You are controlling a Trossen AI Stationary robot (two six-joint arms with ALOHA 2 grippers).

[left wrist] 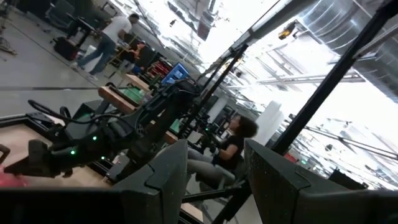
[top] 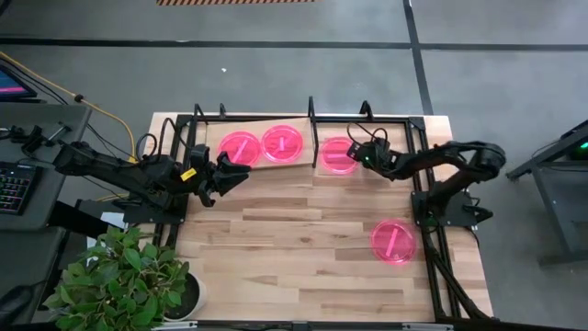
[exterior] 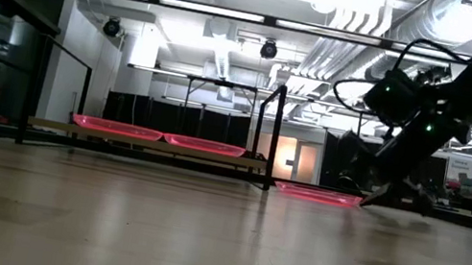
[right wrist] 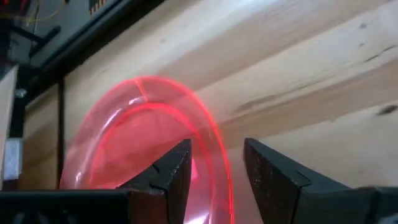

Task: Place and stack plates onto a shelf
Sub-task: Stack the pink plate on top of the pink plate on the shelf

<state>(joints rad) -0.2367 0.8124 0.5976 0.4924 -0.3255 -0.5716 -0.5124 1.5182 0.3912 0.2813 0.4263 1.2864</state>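
Item: right gripper [top: 355, 152], at the near rim of a pink plate [top: 338, 154] lying flat on the table [top: 303, 248] just right of the shelf [top: 260, 164]. From the right wrist view the plate's rim [right wrist: 214, 155] ran up between the two dark fingers [right wrist: 171, 171], which stood apart on either side of it and had not yet pinched; nothing was held. The plate lay straight ahead of the gripper, toward the shelf side, round, with no long axis to speak of.

Right arm: reached in from the table's right edge, elbow raised, wrist angled down so the fingertips came low to the tabletop.

Left gripper [top: 230, 176]: beside the shelf's front edge, jaws parted, empty, pointing across toward the right arm; well farther from this plate.

Shelf contents: two plates, side by side [top: 239, 147] [top: 282, 142].

Loose stock: one more plate [top: 393, 241] near the table's right edge, well apart from both grippers.

Judgement: the right arm was the nearer, and the grasp turned on closing over that rim.
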